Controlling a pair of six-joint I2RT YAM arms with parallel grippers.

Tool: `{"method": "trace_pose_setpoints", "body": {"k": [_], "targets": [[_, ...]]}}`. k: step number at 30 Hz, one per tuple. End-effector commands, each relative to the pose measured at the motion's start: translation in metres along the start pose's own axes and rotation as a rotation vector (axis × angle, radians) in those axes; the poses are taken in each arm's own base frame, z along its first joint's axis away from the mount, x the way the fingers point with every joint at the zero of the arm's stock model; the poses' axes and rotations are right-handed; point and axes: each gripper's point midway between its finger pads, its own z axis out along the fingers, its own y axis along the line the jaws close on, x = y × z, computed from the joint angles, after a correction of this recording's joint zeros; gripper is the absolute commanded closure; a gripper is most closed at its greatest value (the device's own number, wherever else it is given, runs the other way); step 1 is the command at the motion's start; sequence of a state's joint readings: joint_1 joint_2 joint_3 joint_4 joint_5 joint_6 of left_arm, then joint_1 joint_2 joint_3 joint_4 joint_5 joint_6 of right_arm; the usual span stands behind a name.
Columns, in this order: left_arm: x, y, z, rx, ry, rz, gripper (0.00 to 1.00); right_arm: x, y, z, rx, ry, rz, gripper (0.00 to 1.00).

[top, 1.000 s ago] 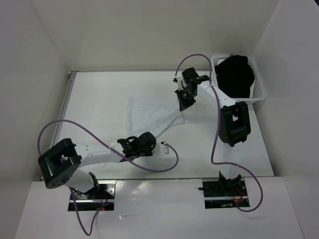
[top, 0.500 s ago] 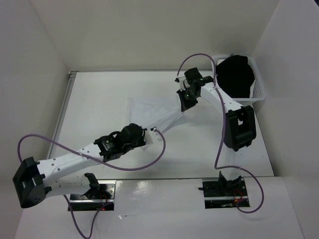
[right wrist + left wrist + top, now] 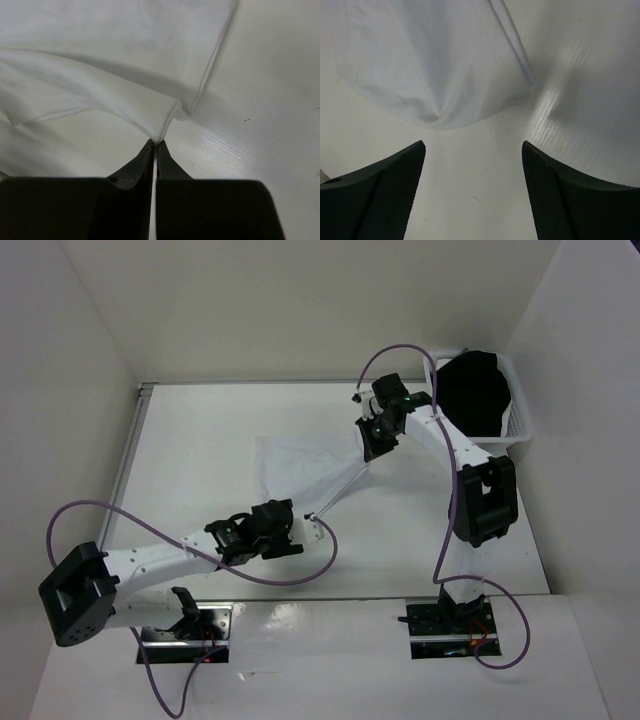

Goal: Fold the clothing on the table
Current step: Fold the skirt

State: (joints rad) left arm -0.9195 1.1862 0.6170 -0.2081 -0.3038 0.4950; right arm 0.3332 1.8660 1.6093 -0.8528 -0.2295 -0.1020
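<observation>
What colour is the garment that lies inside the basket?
The garment is plain black; the top external view shows it best.

left pincer spread wide above table, clothing just beyond.

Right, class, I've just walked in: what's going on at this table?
Two robot arms are working on a white piece of clothing on the table. The right gripper is shut on a folded edge of the clothing, pulling it up into a ridge. The left gripper is open and holds nothing, just short of the cloth's near edge. The fold is not finished. A basket at the far right holds a black garment.
</observation>
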Motion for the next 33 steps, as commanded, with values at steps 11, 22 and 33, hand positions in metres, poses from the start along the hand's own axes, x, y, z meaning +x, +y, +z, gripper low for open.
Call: {"method": "trace_pose_setpoints", "body": {"k": [11,22,33], "targets": [[-0.02,-0.024,0.029,0.072,-0.057,0.082,0.15,-0.01,-0.003,0.006,-0.009,-0.014,-0.007,1.0],[-0.013,-0.033,0.048,0.085,-0.036,0.129,0.15,-0.013,-0.001,0.004,-0.018,-0.024,-0.01,1.0],[-0.019,-0.033,0.06,0.081,-0.043,0.148,0.21,-0.01,-0.001,0.006,-0.018,-0.015,-0.007,1.0]]}}
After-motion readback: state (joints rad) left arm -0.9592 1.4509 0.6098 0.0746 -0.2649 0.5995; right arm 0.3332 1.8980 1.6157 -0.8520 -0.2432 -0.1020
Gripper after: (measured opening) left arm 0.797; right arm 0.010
